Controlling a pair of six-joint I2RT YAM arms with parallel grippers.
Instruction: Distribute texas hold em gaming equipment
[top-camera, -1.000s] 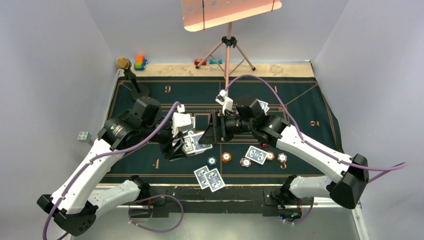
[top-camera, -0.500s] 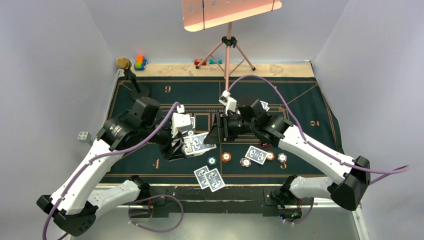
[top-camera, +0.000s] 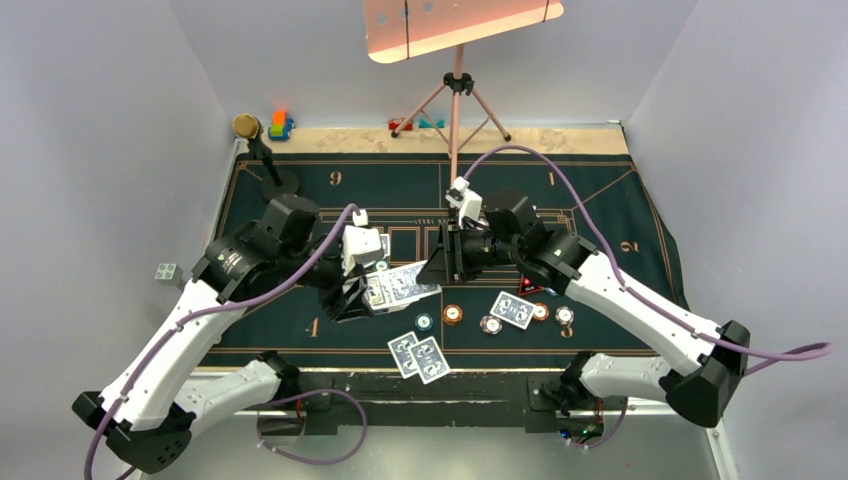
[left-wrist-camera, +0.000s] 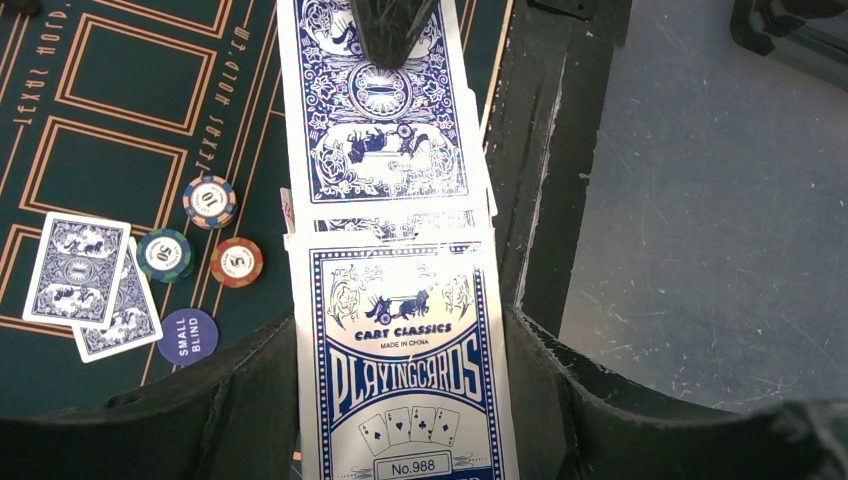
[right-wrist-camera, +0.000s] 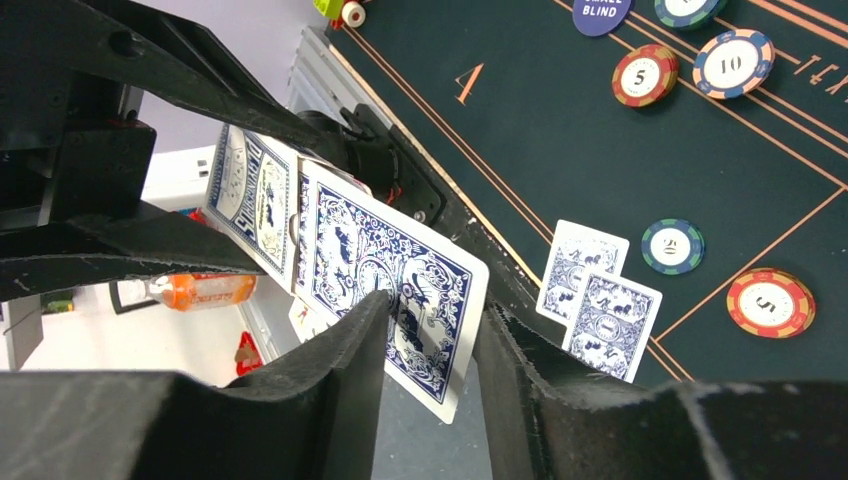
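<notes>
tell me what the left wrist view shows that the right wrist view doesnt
Only left wrist: a card pair beside the small blind disc. Only right wrist: another card pair, beside a teal 20 chip and an orange chip. Both: the protruding card, the box, the disc, 5 chip, 10 chip.

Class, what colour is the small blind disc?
Dark blue, white lettering; small blind disc shows best in left wrist view.
</notes>
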